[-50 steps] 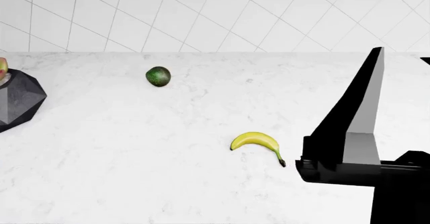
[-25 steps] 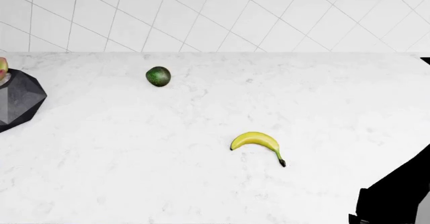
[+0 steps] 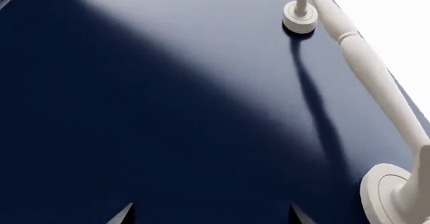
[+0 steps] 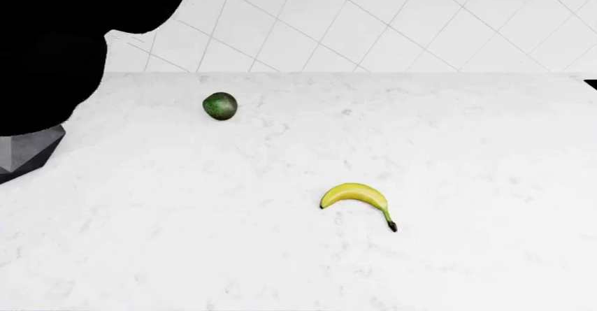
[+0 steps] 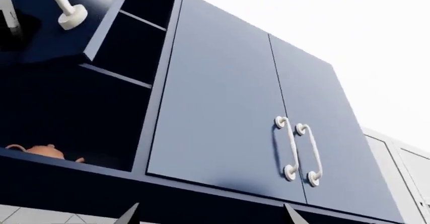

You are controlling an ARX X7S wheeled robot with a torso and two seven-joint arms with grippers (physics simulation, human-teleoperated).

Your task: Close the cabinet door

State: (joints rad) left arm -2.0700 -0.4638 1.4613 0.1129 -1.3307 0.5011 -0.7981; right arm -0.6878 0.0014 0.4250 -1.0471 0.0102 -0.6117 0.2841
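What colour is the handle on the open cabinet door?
Cream white, against the dark navy cabinet door; the handle shows best in the left wrist view.

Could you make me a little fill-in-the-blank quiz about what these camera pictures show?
1. The cabinet door is painted dark ____.
2. On the marble counter, the yellow fruit is a ____.
3. The avocado lies nearer the tiled ____ than the other fruit does.
4. Inside the open cabinet sits an orange ____.

Missing words: blue; banana; wall; teapot
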